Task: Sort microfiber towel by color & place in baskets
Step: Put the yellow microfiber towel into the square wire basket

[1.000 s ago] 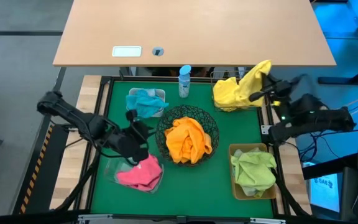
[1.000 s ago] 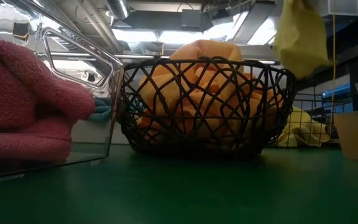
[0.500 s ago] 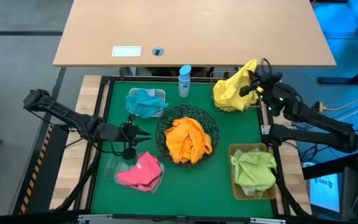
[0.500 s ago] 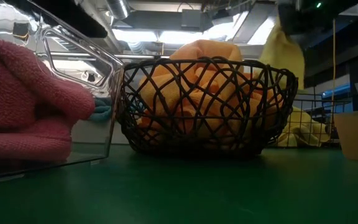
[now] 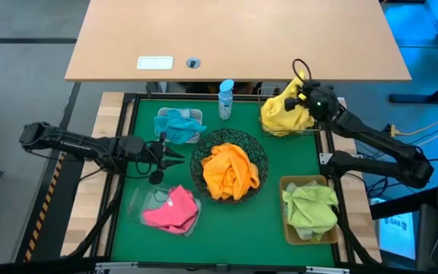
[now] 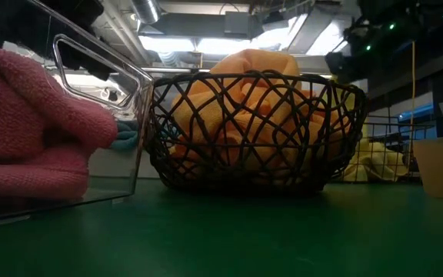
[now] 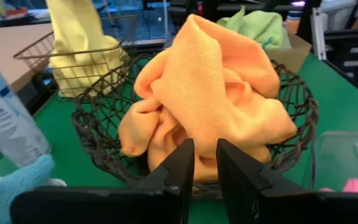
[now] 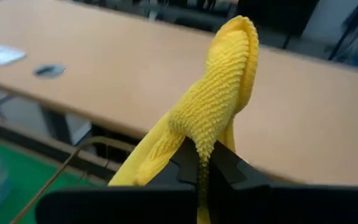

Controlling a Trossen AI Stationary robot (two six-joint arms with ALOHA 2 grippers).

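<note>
Your right gripper (image 5: 304,93) is above the square wire basket (image 5: 265,122) at the far right of the table, and its fingers are pressed together on a fold of the yellow towel (image 5: 284,110). In the right wrist view the yellow cloth stands up from between the fingers. The lower part of the towel hangs down into the basket, where more yellow cloth already lies.

The step in hand seems to be the last part of placing the yellow towel. The other colors look sorted: the orange towel (image 5: 230,171) fills the round black wire-mesh bowl (image 5: 258,151) in the middle, the green towel (image 5: 310,209) lies in the tan rectangular bin (image 5: 289,230) at the near right, the pink towel (image 5: 172,211) is in the clear plastic tray (image 5: 137,205) at the near left, and the blue towel (image 5: 177,125) is in the white rectangular tub (image 5: 195,114) at the far left.

Next, I think you should lower the right gripper over the middle of the basket, then let go, so that no corner stays over the wire rim.

Your left gripper (image 5: 175,151) waits between the tub and the tray, holding nothing, its fingers only a little apart.
</note>
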